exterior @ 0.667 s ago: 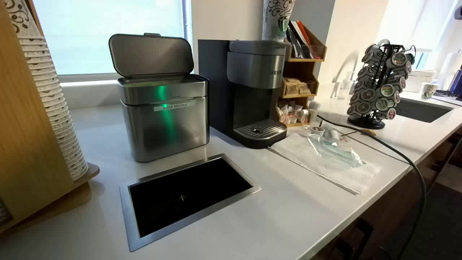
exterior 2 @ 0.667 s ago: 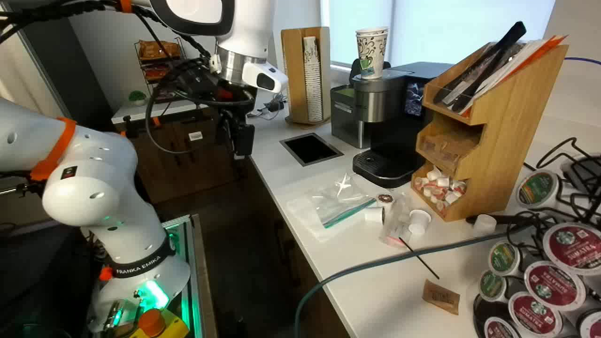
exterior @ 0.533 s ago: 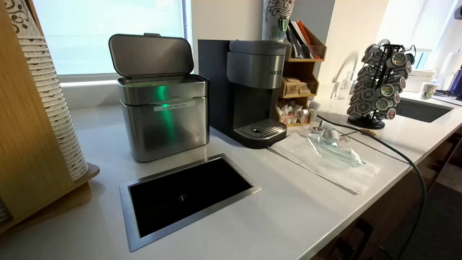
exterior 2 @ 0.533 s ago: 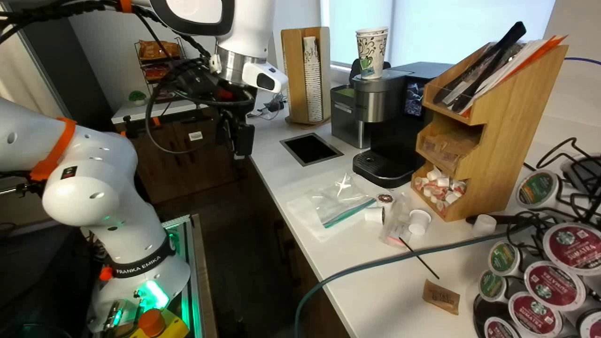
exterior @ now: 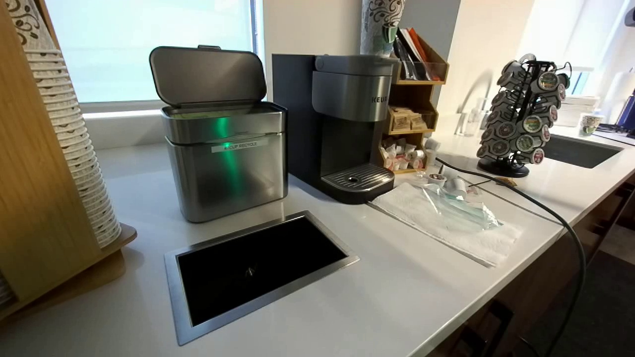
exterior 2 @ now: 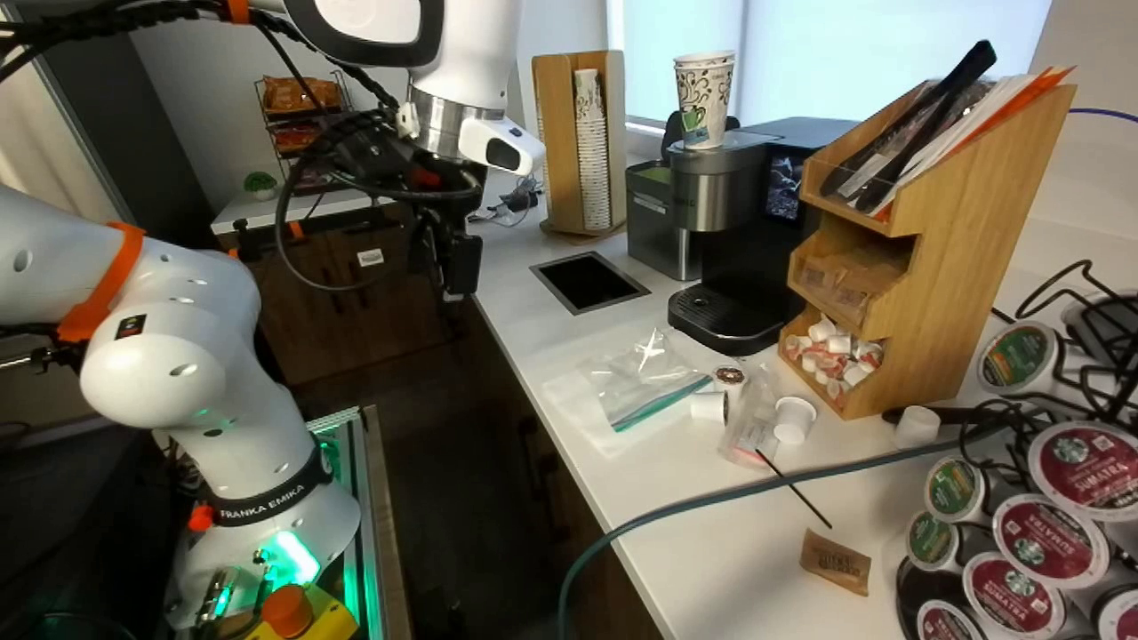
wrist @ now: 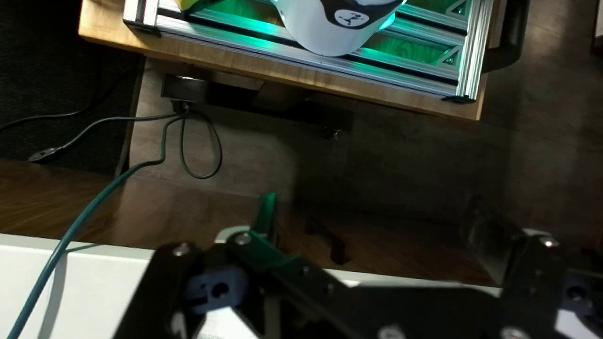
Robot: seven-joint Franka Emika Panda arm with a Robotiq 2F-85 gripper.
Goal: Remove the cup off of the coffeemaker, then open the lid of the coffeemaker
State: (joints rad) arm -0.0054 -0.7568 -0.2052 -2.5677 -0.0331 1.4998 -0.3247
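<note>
Atop the coffeemaker [exterior 2: 742, 222], on its lowered lid [exterior: 354, 64], the cup [exterior 2: 705, 111] stands upright; I judge step one, removing it, not yet done. My end effector [wrist: 372, 207] is spread wide, holding nothing; next I should send it toward two o'clock in an exterior view, to the cup [exterior 2: 705, 111]. Gloom blurs its wrist-view outline; an exterior view crops the cup [exterior: 381, 27] on top.

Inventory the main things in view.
coffeemaker: one, dark grey, on counter
lid: one, grey, closed atop coffeemaker
cup: apparently two nested, white, on lid
bin: one, silver, beside coffeemaker
opening: one, black, before bin
cup dispenser: one, tan, near bin
organizer: one, tan, beside coffeemaker
pod rack: one, black, on counter
bag: one, clear plastic, on paper towel
loose pods: several, mostly white, near bag
cable: one, green, crossing counter
arm: one, white, beside counter
gripper: one, black, on arm
</note>
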